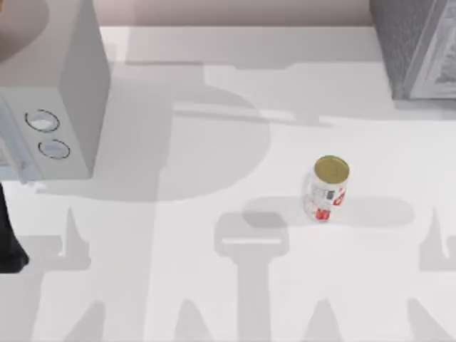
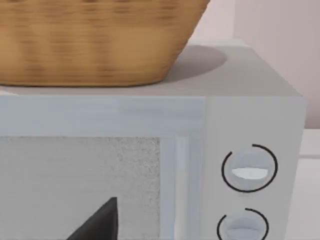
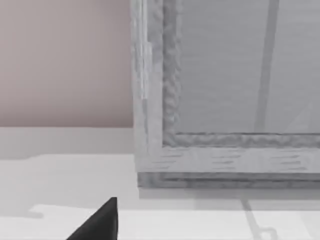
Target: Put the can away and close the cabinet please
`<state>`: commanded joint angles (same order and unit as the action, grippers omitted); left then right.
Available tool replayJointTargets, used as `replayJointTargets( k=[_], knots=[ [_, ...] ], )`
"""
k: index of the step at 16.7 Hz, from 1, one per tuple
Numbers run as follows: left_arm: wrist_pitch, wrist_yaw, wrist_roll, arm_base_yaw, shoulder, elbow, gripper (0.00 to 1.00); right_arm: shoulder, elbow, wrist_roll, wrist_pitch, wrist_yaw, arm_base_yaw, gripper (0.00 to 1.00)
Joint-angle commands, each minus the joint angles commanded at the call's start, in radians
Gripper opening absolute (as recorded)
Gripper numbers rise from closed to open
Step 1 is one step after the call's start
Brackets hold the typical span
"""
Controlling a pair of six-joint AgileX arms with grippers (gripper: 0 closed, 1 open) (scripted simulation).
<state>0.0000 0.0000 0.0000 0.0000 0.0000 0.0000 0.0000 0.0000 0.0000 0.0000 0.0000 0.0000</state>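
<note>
The can stands upright on the white table right of centre, with a gold lid and a white label with red marks; nothing touches it. The cabinet, dark grey and speckled, stands at the back right corner. Its lighter front panel faces my right wrist camera from close by, and I cannot tell if it is open. A dark tip of my right gripper shows low in the right wrist view, short of the cabinet. My left gripper shows as a dark tip in front of the pale grey box.
A pale grey box with two round dials stands at the back left, with a woven basket on top. Part of my left arm is at the left edge. The white table spreads between the can and the front edge.
</note>
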Motion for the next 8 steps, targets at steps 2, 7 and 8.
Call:
replayJointTargets(
  k=[2, 7, 8],
  knots=[
    [0.000, 0.000, 0.000, 0.000, 0.000, 0.000, 1.00, 0.000, 0.000, 0.000, 0.000, 0.000, 0.000, 1.00],
    [0.000, 0.000, 0.000, 0.000, 0.000, 0.000, 1.00, 0.142, 0.027, 0.008, 0.105, 0.059, 0.057, 1.00],
    [0.000, 0.000, 0.000, 0.000, 0.000, 0.000, 1.00, 0.198, 0.038, 0.012, 0.146, 0.082, 0.079, 1.00]
  ],
)
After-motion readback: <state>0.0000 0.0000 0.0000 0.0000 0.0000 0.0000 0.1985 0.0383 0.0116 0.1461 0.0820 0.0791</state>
